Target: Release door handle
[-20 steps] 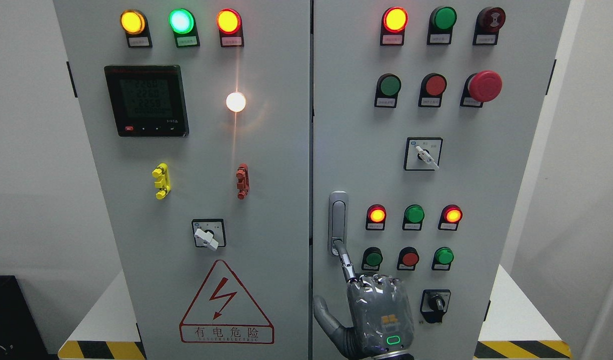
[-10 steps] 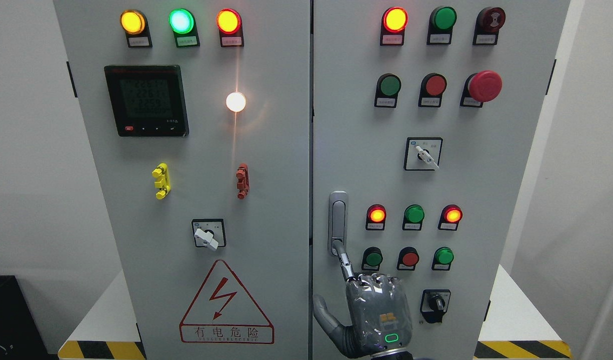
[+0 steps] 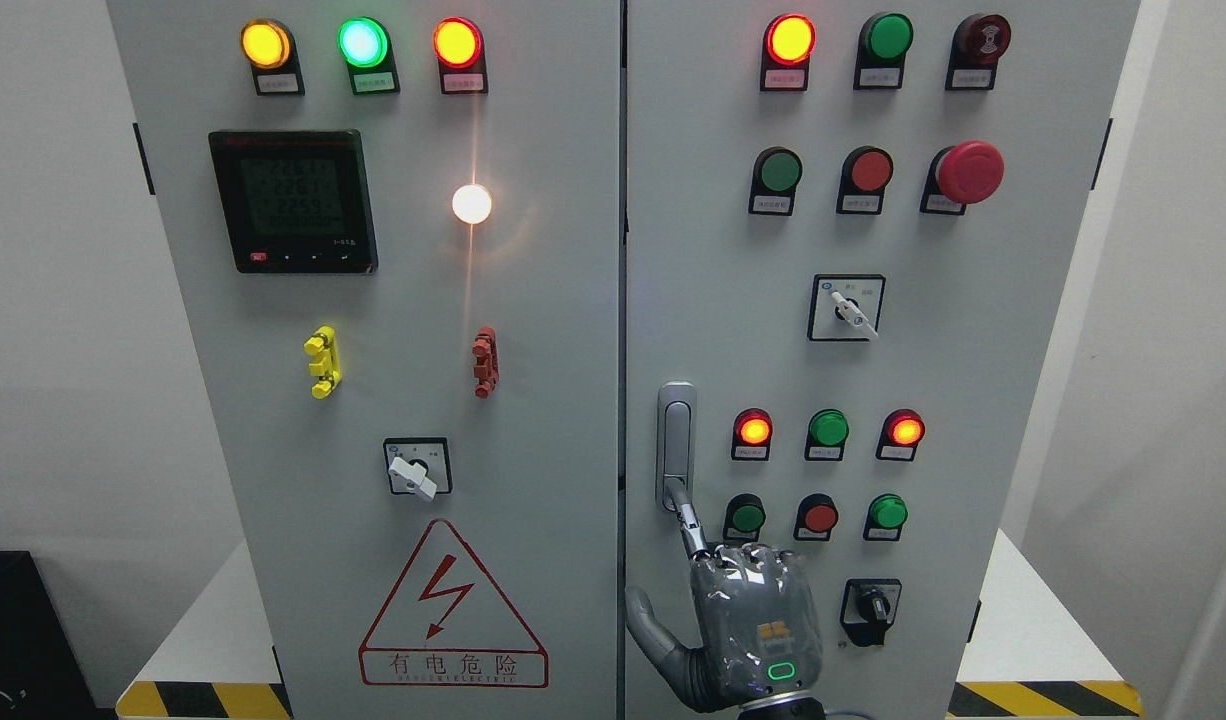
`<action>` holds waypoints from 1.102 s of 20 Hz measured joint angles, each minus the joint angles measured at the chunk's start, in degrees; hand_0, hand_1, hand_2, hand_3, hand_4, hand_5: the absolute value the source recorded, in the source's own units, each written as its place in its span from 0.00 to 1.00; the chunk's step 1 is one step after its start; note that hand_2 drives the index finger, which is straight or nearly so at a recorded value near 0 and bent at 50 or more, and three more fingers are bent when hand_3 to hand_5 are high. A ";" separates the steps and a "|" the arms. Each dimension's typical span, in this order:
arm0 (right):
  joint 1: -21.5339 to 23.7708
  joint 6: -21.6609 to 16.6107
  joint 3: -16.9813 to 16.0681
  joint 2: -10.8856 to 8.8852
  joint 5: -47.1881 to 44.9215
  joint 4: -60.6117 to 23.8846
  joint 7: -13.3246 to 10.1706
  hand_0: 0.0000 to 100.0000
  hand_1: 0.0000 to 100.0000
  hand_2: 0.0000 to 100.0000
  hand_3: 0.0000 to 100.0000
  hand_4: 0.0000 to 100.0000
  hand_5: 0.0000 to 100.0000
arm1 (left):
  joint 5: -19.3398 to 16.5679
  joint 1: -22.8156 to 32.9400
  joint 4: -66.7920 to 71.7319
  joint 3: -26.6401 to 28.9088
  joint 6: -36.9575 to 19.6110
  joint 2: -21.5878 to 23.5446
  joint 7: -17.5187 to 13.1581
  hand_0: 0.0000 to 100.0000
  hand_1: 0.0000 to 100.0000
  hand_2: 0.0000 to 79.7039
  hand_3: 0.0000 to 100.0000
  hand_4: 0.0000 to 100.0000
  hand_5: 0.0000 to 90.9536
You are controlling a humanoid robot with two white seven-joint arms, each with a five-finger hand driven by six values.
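shifted slightly left and up since a second ago: right hand, index fingertip at the bottom of the handle. other fingers curled, thumb out to the left, nothing clamped. handle upright on the right door, left of the lamps.

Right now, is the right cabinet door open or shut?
Shut. The right door lies flush with the left door, with only a thin seam between them, while the hand's index finger touches the handle's lower end.
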 measured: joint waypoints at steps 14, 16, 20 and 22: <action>-0.25 0.11 -0.06 0.03 -0.06 0.61 0.59 0.38 0.24 0.07 1.00 1.00 1.00 | -0.02 0.00 -0.02 0.00 0.00 0.00 0.00 0.12 0.56 0.00 0.00 0.00 0.00; -0.25 0.11 -0.05 0.04 -0.07 0.65 0.68 0.38 0.24 0.07 1.00 1.00 1.00 | -0.02 0.00 -0.02 0.00 0.00 0.00 0.00 0.12 0.56 0.00 0.00 0.00 0.00; -0.25 0.07 -0.07 0.05 -0.08 0.71 0.83 0.38 0.24 0.07 1.00 1.00 1.00 | -0.02 0.00 -0.01 0.00 0.00 0.00 0.00 0.12 0.56 0.00 0.00 0.00 0.00; -0.25 0.06 -0.08 0.06 -0.08 0.76 0.86 0.38 0.24 0.07 1.00 1.00 1.00 | -0.02 0.00 -0.01 0.00 0.00 0.00 0.00 0.12 0.56 0.00 0.00 0.00 0.00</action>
